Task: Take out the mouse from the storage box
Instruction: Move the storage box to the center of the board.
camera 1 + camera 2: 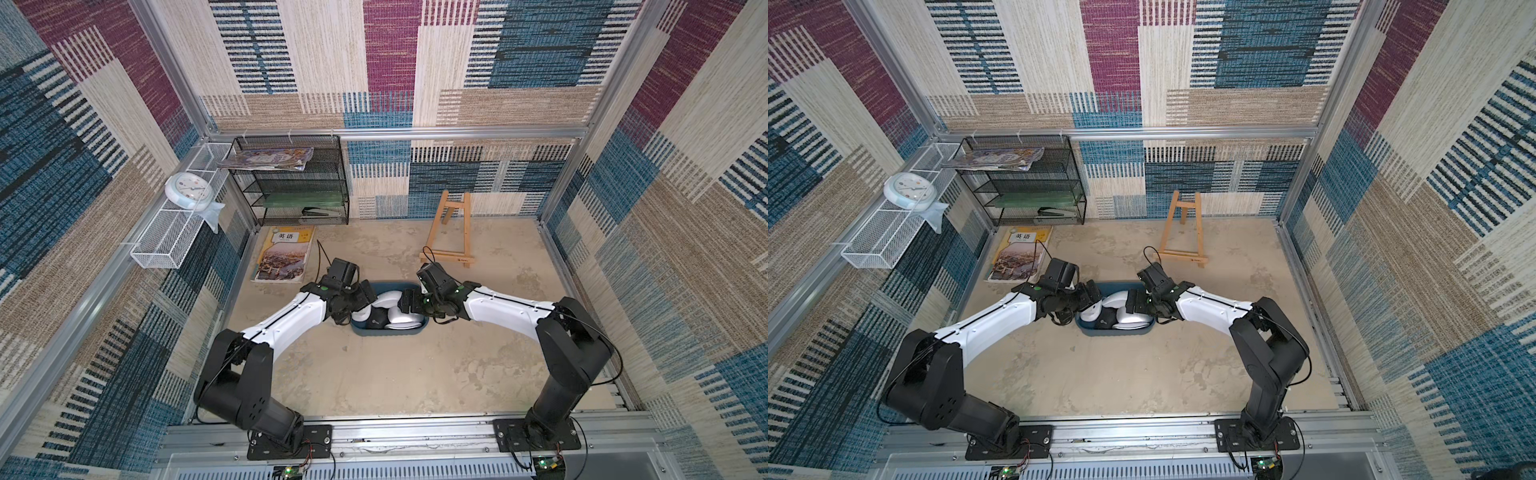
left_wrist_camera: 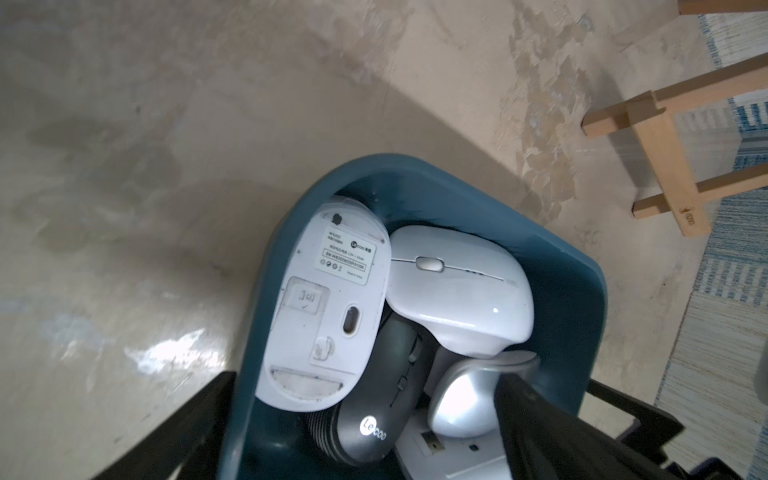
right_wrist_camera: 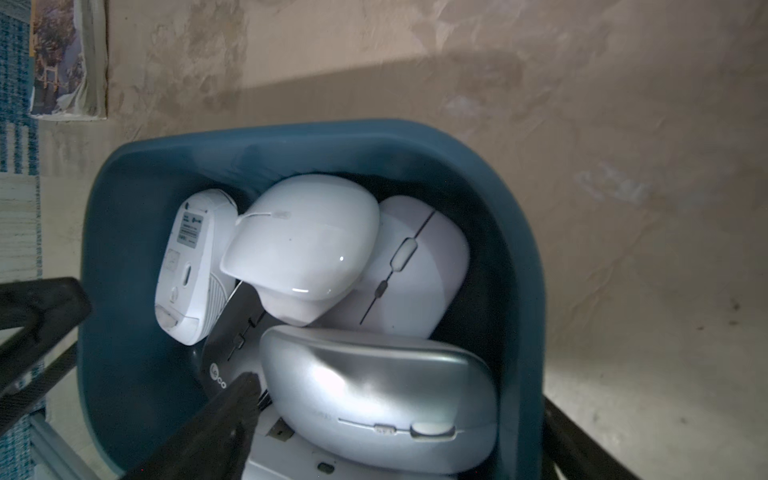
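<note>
The teal storage box (image 1: 386, 332) (image 1: 1115, 331) sits mid-table with several mice piled in it. The left wrist view shows an upturned white mouse (image 2: 328, 307), a white mouse (image 2: 461, 291) and a dark grey mouse (image 2: 374, 407). My left gripper (image 2: 368, 378) (image 1: 365, 297) is open at the box's left end, one finger outside the wall and one inside. My right gripper (image 3: 399, 395) (image 1: 406, 303) is open at the right end. It straddles a silver mouse (image 3: 382, 395) and the box wall (image 3: 523, 332), with its far finger outside the wall.
A textbook (image 1: 284, 255) lies at the back left, close to the left arm. A wooden easel (image 1: 451, 228) stands behind the right arm. A black mesh rack (image 1: 291, 183) is at the back left, and a white wire basket (image 1: 166, 241) with a clock (image 1: 188, 189) hangs on the left wall.
</note>
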Robot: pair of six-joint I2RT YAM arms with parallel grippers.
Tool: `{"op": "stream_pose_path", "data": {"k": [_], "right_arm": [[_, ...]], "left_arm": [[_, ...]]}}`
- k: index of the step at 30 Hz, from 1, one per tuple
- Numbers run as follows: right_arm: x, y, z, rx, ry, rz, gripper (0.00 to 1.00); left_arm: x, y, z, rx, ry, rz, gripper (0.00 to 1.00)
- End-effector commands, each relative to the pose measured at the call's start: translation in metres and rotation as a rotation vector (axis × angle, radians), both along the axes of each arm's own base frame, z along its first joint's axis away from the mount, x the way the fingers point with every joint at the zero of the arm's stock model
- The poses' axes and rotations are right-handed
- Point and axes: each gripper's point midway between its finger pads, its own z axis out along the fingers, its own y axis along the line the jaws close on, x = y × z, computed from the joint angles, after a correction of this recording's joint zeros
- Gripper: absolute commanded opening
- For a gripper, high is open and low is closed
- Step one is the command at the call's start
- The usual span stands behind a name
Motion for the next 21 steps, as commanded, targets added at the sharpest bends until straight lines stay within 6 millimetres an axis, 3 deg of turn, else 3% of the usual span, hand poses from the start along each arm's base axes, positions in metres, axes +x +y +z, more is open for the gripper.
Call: {"op": "stream_pose_path", "data": {"k": [1, 7, 14, 21], "right_arm": [[0.019, 0.029, 0.017, 0.087, -0.066, 0.091, 0.94], [0.04, 0.029, 0.016, 0.056, -0.09, 0.08, 0.94], [0.049, 0.012, 0.01, 0.026, -0.102, 0.055, 0.95], [0.055, -0.005, 0.01, -0.01, -0.114, 0.028, 0.99]], "left_arm": [[0.027, -0.033, 0.019, -0.098, -0.065, -0.109, 0.99], [0.049, -0.034, 0.018, -0.099, -0.05, -0.088, 0.99], [0.05, -0.024, 0.008, -0.085, -0.017, -0.024, 0.99], [0.056, -0.01, 0.013, -0.055, -0.033, -0.012, 0.99]]}}
